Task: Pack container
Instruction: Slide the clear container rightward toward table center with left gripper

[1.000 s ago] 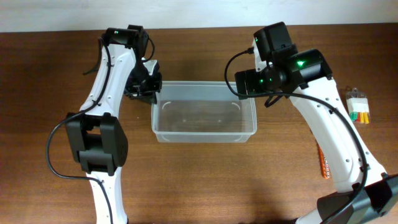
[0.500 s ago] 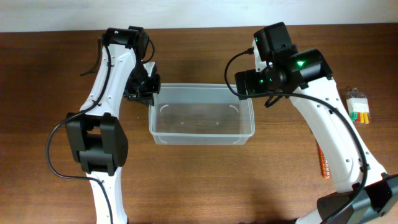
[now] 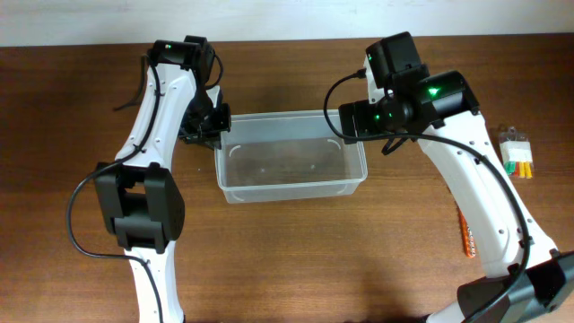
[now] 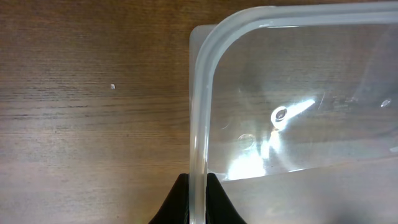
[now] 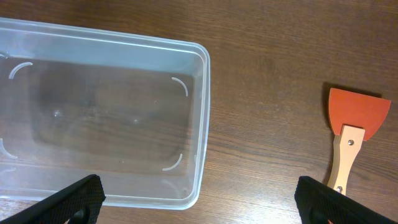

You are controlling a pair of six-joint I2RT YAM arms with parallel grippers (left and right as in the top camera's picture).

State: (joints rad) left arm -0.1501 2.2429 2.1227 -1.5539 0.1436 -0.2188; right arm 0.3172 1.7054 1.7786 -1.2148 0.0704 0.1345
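The left tool (image 4: pixel 198 188) pinches the clear container (image 3: pixel 289 192) by its rim; it sits farther back than before. The right tool (image 5: pixel 198 200) hovers wide, empty.

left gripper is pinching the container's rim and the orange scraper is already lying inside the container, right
Not quite. The right wrist view shows the orange scraper lying on the table beside the container, not inside it. The rest holds: the left gripper is shut on the container's rim.
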